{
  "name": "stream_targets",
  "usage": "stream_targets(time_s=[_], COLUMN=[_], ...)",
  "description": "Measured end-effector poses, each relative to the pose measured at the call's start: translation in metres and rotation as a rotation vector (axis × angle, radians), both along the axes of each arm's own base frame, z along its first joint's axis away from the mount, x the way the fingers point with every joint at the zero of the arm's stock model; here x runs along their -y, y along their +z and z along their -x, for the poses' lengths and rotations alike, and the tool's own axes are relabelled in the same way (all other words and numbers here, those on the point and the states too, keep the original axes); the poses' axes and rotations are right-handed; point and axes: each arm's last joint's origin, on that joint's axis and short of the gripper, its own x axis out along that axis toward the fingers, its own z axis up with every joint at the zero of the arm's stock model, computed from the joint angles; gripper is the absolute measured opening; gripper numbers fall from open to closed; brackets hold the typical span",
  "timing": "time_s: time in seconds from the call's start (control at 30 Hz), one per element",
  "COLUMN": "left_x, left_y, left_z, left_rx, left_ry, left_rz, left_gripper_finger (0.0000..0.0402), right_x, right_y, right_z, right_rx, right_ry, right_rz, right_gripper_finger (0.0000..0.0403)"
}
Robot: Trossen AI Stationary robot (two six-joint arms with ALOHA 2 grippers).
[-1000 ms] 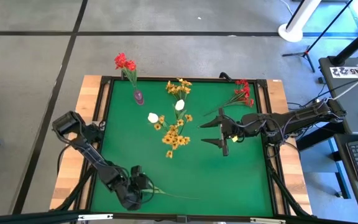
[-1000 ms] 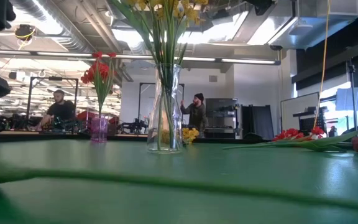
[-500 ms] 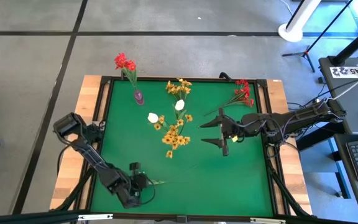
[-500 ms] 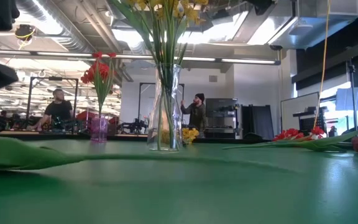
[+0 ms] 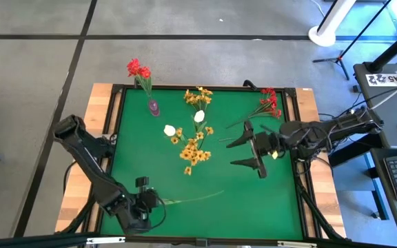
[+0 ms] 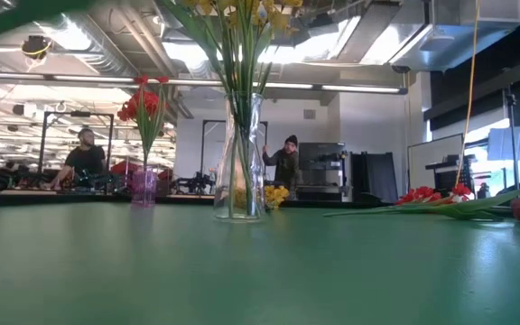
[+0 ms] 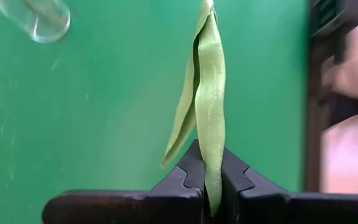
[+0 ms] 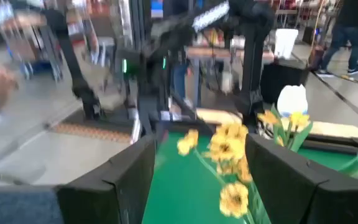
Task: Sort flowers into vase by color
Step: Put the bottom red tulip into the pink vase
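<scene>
We see the left gripper (image 5: pixel 145 204) low at the desk's (image 5: pixel 267 200) near-left corner, close to the front rim, its fingers (image 7: pixel 191 171) clenched on a long green flower stem (image 5: pixel 191 198) whose free end reaches out over bare green mat toward the middle. The right gripper (image 5: pixel 251 148) hangs right of centre with its fingers spread wide and grasping nothing. Between the two grippers the near half of the mat lies open. Yellow flowers (image 5: pixel 194 153) with white buds (image 5: pixel 169 129) fill the clear vase (image 6: pixel 239 158) at mid-desk; red flowers (image 5: pixel 138 69) stand in a small purple vase (image 5: pixel 154 107) near the far-left edge, and a red bunch (image 5: pixel 269 101) lies flat by the far-right corner.
</scene>
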Motion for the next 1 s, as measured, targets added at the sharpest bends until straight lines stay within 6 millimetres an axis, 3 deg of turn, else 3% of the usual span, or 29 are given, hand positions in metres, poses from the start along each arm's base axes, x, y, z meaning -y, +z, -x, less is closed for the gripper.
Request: stream_targets(time_s=[0.23,0.37,0.53,0.73,1.0], left_x=[-0.004,-0.016,-0.050,-0.100,-0.163], left_y=[0.067,0.099,0.131,0.162,0.195], left_z=[0.004,0.010,0.012,0.006,-0.003], left_rx=[0.117,0.179,0.210,0.240,0.263], left_ry=[-0.036,-0.038,0.061,0.139,0.216], left_rz=[0.089,0.064,-0.047,-0.139,-0.136], left_gripper_finger=[0.0001,0.0001,0.0001,0.0000,0.0000], right_x=[-0.019,-0.025,-0.025,-0.025,-0.031], right_y=[0.020,0.033,0.055,0.082,0.090], right_z=[-0.002,-0.003,-0.007,-0.022,-0.058], right_rx=[-0.029,-0.001,0.051,0.002,-0.055], right_ry=[-0.065,-0.048,-0.068,-0.263,-0.436], right_rz=[0.142,0.188,0.263,0.488,0.896], right_gripper_finger=[0.0250,0.0250,0.0250,0.0250,0.0250])
